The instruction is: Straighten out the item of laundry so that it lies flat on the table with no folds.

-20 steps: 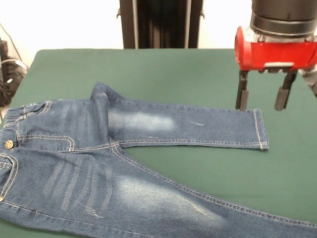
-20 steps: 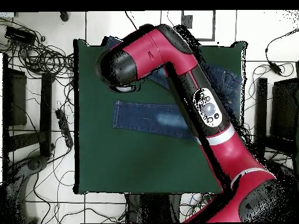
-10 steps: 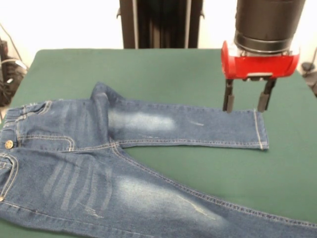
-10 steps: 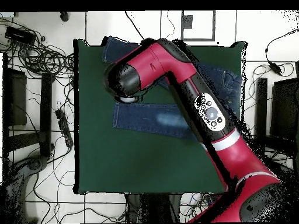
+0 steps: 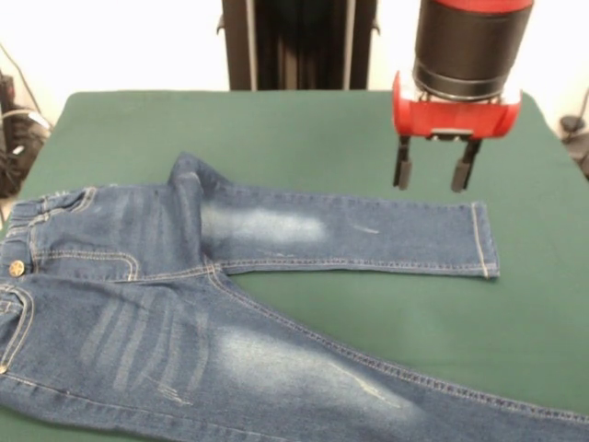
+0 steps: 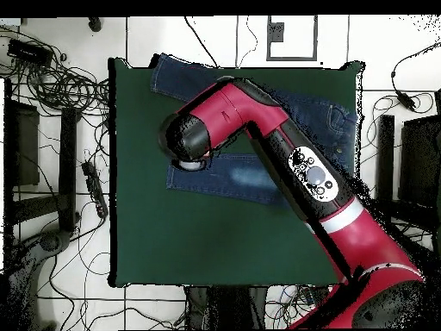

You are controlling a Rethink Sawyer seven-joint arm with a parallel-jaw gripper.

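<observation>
Over the last second the red and black hand (image 5: 433, 173) has drifted sideways along the far trouser leg, away from the hem, and come down a little; its two dark fingers stay spread, holding nothing. The small pair of faded blue denim jeans (image 5: 230, 295) lies just below and in front of it on the dark green felt counter (image 5: 276, 129). The cloth has not shifted. A soft ridge at the crotch looks like the one fold left.
</observation>
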